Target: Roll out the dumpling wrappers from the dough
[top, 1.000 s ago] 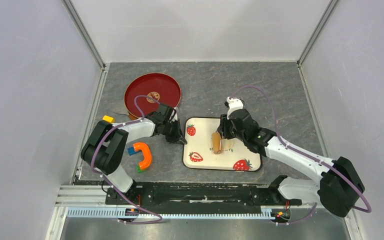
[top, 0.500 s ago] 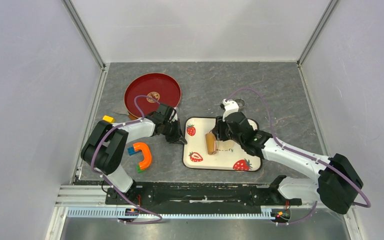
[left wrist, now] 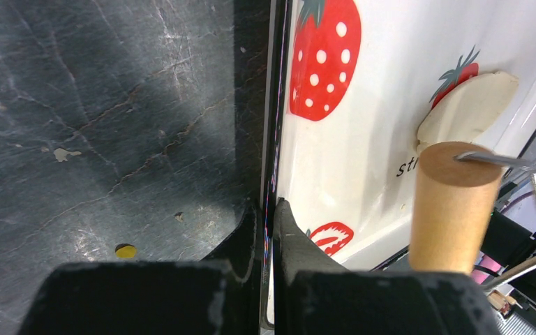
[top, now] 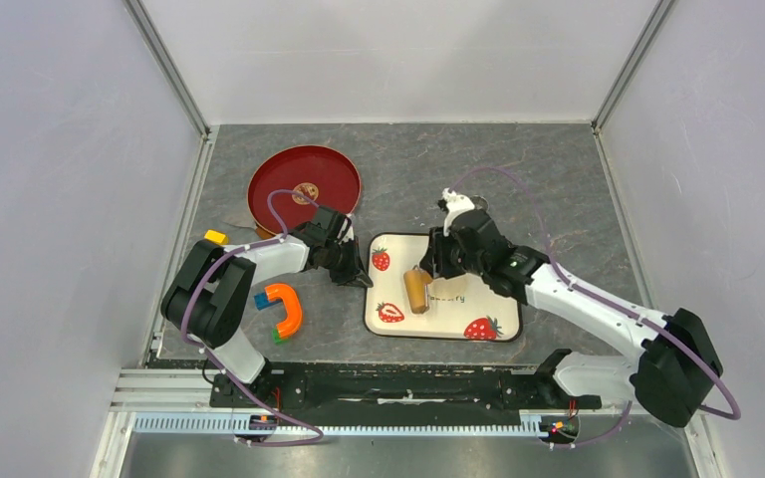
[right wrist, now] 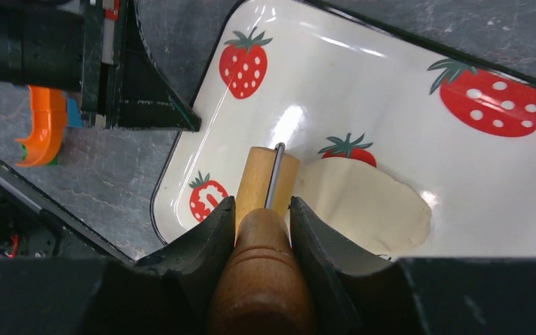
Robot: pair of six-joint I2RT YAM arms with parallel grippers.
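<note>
The dough [right wrist: 363, 202] is a flattened pale cream sheet on the white strawberry tray [top: 458, 317]; it also shows in the left wrist view [left wrist: 467, 105]. My right gripper [right wrist: 262, 202] is shut on the handle of the tan wooden roller [right wrist: 269, 178], whose barrel lies at the dough's left edge, over the left part of the tray [top: 416, 291]. My left gripper [left wrist: 269, 206] is shut on the tray's left rim [left wrist: 273, 139], about midway along it. No round dumpling wrappers are in view.
A red plate [top: 304, 184] lies on the table at the back left. An orange and blue U-shaped toy [top: 284, 309] and a small yellow piece [top: 215, 237] lie left of the tray. White walls close in the table on three sides.
My right gripper has carried the roller slightly leftwards over the tray. The left arm has not moved.
</note>
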